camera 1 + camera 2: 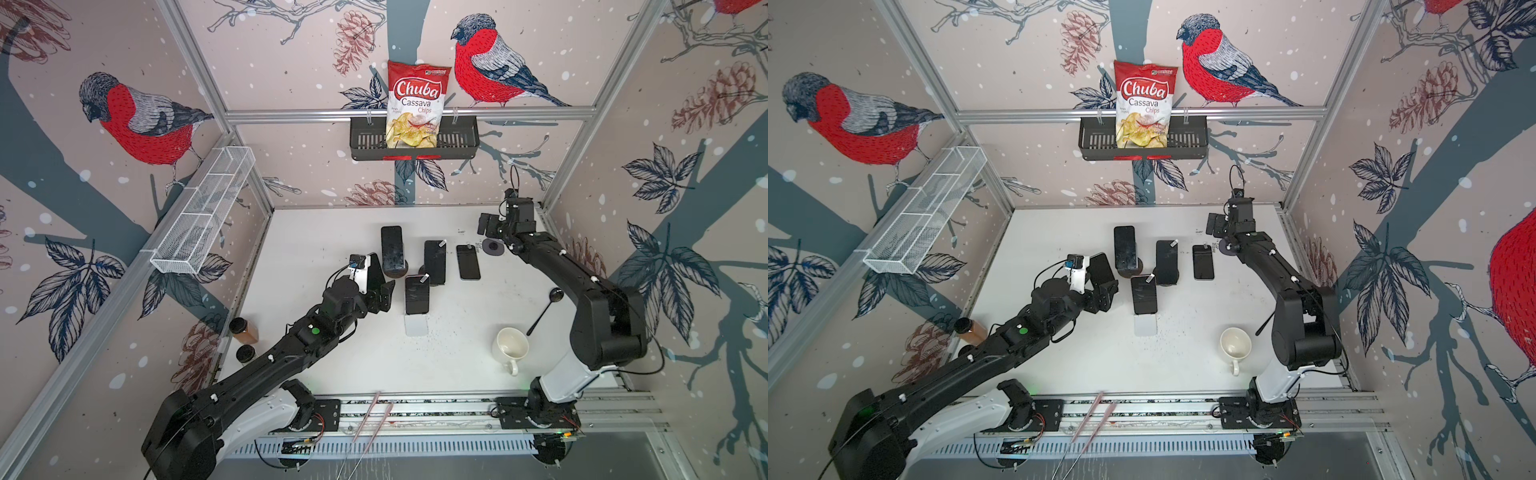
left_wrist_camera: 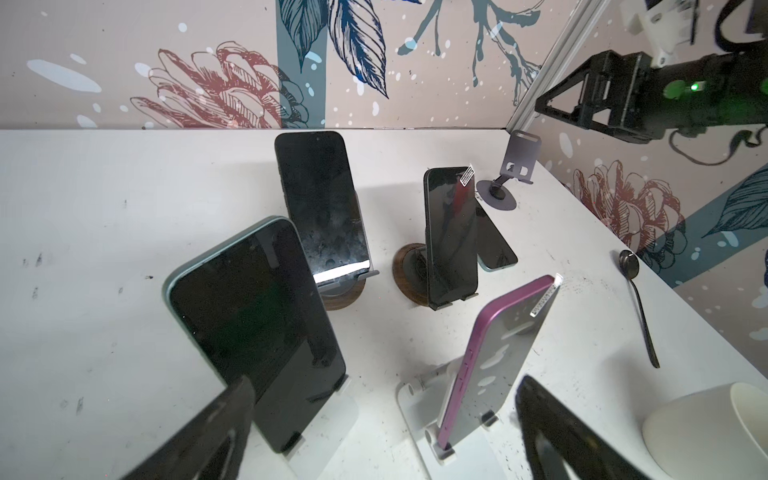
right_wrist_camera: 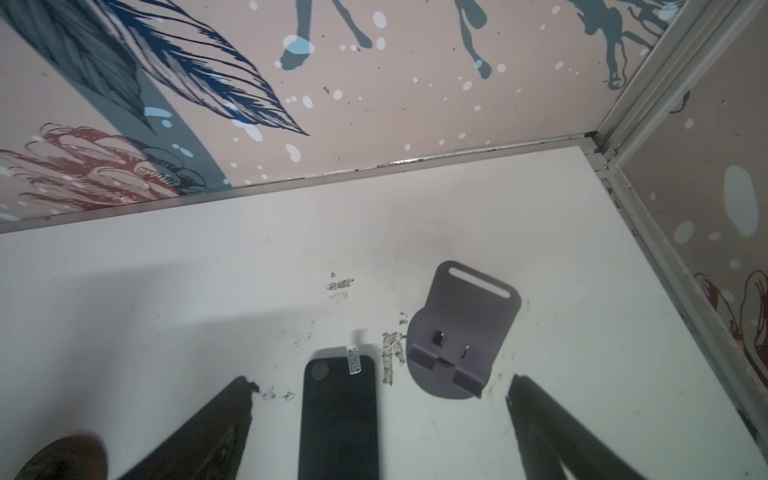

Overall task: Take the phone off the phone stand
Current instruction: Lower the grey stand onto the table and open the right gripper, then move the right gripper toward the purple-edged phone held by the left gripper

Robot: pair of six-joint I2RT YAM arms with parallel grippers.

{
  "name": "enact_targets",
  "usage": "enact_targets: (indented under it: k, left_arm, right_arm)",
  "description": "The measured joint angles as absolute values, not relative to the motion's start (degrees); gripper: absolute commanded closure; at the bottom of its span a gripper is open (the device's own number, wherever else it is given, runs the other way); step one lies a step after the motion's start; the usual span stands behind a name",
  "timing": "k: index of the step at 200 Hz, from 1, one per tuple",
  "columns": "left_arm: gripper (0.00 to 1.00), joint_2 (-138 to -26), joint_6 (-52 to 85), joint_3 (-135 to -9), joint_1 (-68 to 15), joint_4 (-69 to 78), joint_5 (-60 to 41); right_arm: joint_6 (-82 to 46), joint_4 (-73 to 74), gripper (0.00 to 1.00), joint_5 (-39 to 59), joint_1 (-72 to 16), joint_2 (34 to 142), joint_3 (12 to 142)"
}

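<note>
The right fingers (image 3: 378, 390) are spread wide over a phone (image 3: 338, 419) lying flat near the table's far right corner beside its empty stand (image 3: 461, 332), so lift away slowly; left fingers (image 2: 382, 419) are spread too.

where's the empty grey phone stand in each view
Top views: empty grey phone stand, far right on the table, half hidden under the right arm's wrist.
Left wrist: it stands by the corner post.
Right wrist: right of centre.
Shared landmark: the flat phone lying beside it.
</note>
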State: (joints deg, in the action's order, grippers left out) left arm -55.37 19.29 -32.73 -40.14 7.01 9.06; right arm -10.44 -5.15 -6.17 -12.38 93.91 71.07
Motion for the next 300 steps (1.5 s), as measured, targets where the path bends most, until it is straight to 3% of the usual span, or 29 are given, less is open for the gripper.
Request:
enact_targets:
  k: [62, 300]
  left_arm:
    - [0.03, -53.32, 19.90, -32.93, -42.33, 4.29, 13.50]
    - [0.03, -56.10, 25.30, -35.00, -46.00, 0.58, 11.84]
  right_arm:
    - [-11.97, -5.10, 0.03, -7.42, -19.09, 86.70, 65.17]
    - [-16.91, -11.03, 0.06, -15.73, -40.60, 66.59, 45.50]
